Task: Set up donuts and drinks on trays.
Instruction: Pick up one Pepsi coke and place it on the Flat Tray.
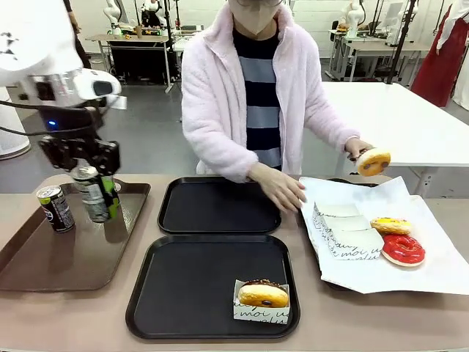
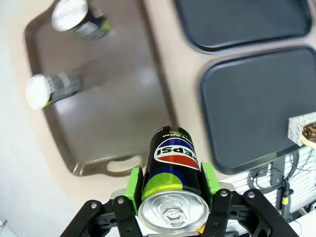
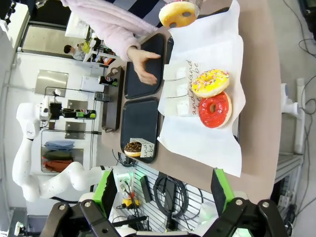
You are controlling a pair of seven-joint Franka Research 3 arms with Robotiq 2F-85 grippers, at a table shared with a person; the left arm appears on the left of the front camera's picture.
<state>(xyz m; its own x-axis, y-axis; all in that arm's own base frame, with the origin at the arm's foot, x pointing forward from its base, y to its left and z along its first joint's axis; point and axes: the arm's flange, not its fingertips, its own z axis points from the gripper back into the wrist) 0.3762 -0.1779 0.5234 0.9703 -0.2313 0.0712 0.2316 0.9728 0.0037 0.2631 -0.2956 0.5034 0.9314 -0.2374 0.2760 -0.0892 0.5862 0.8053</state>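
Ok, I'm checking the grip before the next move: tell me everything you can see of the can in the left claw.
The can is slim and dark, apparently metal, with a green band, a red-white-blue Pepsi logo and a silver top that looks unopened. The left claw is shut on it, with the green pads pressing on opposite sides. It hangs nearly upright, top towards the wrist, seemingly lifted clear over the brown tray.

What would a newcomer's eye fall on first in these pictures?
The left pincer grips a dark can, held just above the brown tray on the robot's left. Across the table, a person's hand holds a yellow donut over the white paper. A chocolate-topped donut sits in a corner of the near black tray.
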